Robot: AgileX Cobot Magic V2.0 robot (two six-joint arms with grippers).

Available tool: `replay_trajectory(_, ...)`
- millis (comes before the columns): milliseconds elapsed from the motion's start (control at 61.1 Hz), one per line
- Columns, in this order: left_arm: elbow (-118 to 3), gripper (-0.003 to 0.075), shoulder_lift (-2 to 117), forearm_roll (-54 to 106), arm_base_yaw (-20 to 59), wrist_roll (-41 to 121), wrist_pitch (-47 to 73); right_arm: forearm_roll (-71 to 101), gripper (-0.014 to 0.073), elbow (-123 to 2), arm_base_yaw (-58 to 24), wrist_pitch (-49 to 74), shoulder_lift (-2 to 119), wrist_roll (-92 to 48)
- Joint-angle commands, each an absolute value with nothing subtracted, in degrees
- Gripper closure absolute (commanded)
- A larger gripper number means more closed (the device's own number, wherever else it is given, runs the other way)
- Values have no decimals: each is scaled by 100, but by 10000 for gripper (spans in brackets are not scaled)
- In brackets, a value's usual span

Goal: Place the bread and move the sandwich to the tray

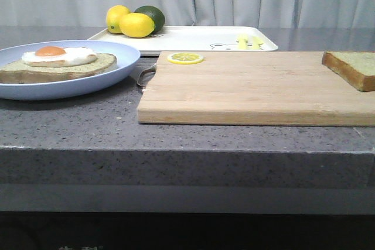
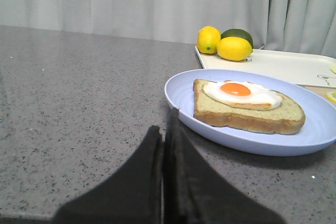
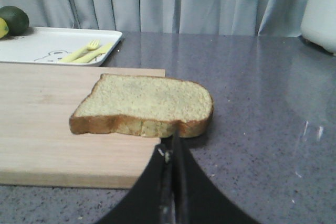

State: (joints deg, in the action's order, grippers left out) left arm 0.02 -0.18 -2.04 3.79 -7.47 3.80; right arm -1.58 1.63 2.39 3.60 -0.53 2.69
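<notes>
Front view: grey speckled desk (image 1: 70,121) carrying a pale blue plate (image 1: 120,65) at left, a light wooden cutting board (image 1: 252,92) at centre, and a white tray (image 1: 199,38) behind the board toward the curtain. Plate holds one bread slice topped with a fried egg (image 1: 58,55); no upper slice on it. Plain bread (image 1: 353,67) lies on the board's right end, partly cut off by the frame edge. Lemon slice (image 1: 186,58) sits on the board's rear left corner. Two lemons (image 1: 130,23) and a lime (image 1: 152,14) rest on the tray's left end; yellow cutlery (image 1: 249,41) lies toward its right.

Left wrist view: left pincer (image 2: 164,145) pressed together, nothing between its fingers, low over the desk just short of the plate rim.

Right wrist view: right pincer (image 3: 170,153) likewise pinched together, tips just beside the bread's near crust; the slice overhangs the board's edge onto the desk.
</notes>
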Motion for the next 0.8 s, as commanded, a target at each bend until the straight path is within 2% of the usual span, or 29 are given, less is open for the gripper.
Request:
replay_trajectory(0,31,738,-133,-193,383,-806,-325,-184,712,134,265,-364,-184,267)
replay_trajectory(164,-223,738,-133,-193,383,-806,-507,-184,712,-99,265,-340,-184,267)
replay_trajectory(327,-1145,738,-99,-193,383,-806,0,-191,712,-938,265,257,-168,267)
replay_trajectory(589,-3409,738,825,-240,383,-806,1582,-338,712,-2961,265,1632,756,262)
replay_trajectory(786,-4526,738,1939,-240,383,-767,3054,-338,712,-3987,265,2602,1791,262)
